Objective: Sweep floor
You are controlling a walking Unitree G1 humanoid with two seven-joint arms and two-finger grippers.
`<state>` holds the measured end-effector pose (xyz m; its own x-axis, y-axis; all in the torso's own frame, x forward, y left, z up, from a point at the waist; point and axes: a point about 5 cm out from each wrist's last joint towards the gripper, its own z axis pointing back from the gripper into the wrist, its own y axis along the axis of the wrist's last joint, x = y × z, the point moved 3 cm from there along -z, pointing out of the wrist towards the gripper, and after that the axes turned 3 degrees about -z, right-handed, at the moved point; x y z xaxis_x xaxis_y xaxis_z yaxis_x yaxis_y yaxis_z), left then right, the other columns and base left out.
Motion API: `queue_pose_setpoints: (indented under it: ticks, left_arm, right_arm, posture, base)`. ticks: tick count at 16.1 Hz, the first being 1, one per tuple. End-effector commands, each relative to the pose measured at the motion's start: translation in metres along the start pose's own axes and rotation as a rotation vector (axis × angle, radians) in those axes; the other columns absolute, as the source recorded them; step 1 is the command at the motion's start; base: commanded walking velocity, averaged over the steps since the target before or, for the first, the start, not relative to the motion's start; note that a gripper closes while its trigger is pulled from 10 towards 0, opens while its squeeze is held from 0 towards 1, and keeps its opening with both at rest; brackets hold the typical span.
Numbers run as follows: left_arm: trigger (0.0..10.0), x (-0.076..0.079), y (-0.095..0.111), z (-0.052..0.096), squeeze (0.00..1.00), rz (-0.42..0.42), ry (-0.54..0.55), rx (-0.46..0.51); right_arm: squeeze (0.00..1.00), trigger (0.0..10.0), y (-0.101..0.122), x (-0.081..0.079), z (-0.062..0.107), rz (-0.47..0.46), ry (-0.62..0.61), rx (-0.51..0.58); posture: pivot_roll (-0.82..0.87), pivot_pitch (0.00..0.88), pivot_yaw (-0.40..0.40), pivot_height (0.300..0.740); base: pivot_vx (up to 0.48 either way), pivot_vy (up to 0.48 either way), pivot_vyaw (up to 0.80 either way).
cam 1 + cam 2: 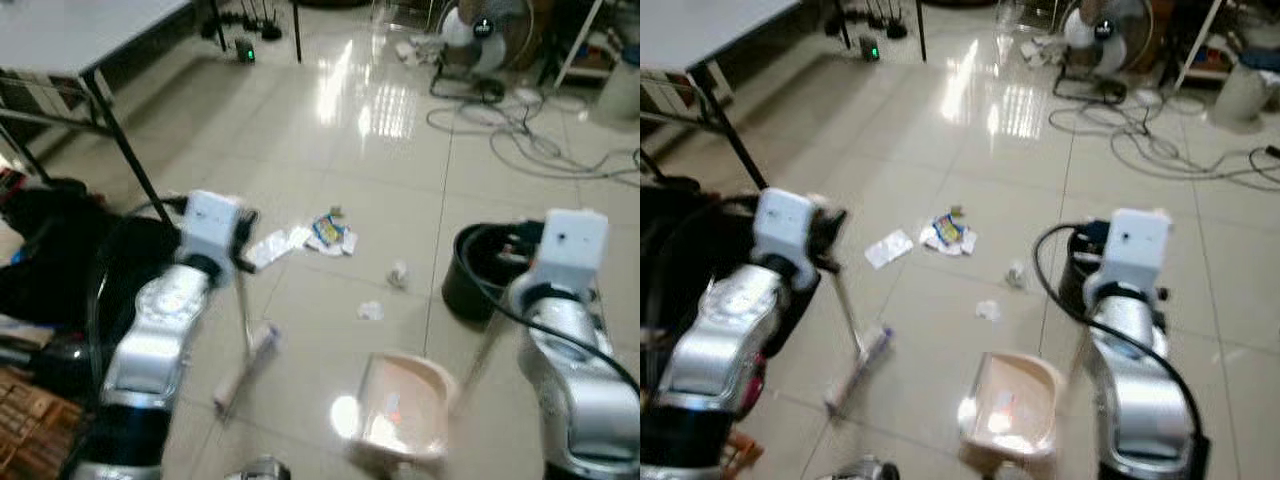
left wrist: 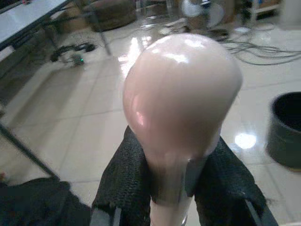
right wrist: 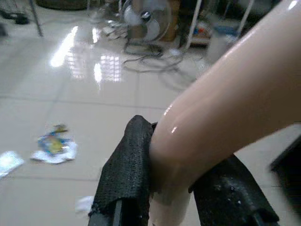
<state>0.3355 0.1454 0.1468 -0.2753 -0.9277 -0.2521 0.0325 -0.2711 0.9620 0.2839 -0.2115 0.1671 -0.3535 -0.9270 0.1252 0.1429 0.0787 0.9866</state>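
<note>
Left end effector [image 2: 171, 188] clenched on broom [image 1: 245, 365]; right [image 3: 171, 188] on dustpan [image 1: 400, 405]. Litter [image 1: 330, 235] ahead of broom head, left arm nearer.

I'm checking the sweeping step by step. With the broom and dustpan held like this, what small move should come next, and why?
Probably swing the broom forward, past the wrappers, so it can pull them back. The left gripper grips the broom handle and the right gripper the dustpan handle. The broom head rests short of the litter, and the paper scraps lie between wrappers and dustpan.
</note>
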Motion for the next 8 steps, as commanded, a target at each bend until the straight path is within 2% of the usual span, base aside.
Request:
queue_pose_setpoints:
  ticks: [1, 2, 3, 5, 7, 8]
  left_arm:
    - [10.0, -0.009, 0.007, 0.002, 0.00, -0.028, 0.024, 0.032]
    - [10.0, -0.008, 0.009, 0.002, 0.00, -0.015, 0.025, 0.053]
    - [10.0, -0.005, 0.012, 0.002, 0.00, 0.012, 0.022, 0.074]
    - [10.0, -0.002, 0.017, 0.001, 0.00, 0.034, 0.008, 0.100]
    - [10.0, -0.002, 0.018, 0.001, 0.00, 0.033, 0.008, 0.100]
    - [10.0, -0.003, 0.017, 0.001, 0.00, 0.033, 0.010, 0.101]
  right_arm:
    - [0.00, 10.0, 0.010, 0.004, 0.000, 0.059, -0.033, 0.062]
    - [0.00, 10.0, 0.008, 0.004, 0.000, 0.039, -0.026, 0.058]
    - [0.00, 10.0, 0.009, 0.004, 0.001, -0.021, -0.017, 0.054]
    - [0.00, 10.0, 0.011, 0.003, 0.002, -0.042, -0.008, 0.070]
    - [0.00, 10.0, 0.012, 0.000, 0.003, -0.044, 0.011, 0.079]
    - [0.00, 10.0, 0.016, -0.003, 0.004, -0.060, 0.026, 0.098]
  posture:
    - [-0.04, 0.053, 0.038, 0.740]
    - [-0.04, 0.048, 0.040, 0.740]
    - [-0.04, 0.048, 0.039, 0.740]
    - [-0.04, 0.046, 0.041, 0.740]
    - [-0.04, 0.048, 0.042, 0.740]
    - [-0.04, 0.048, 0.041, 0.740]
  base:
    - [0.000, 0.000, 0.00]
    - [0.000, 0.000, 0.00]
    - [0.000, 0.000, 0.00]
    - [0.000, 0.000, -0.24]
    - [0.278, 0.000, -0.56]
    - [0.285, 0.000, 0.00]
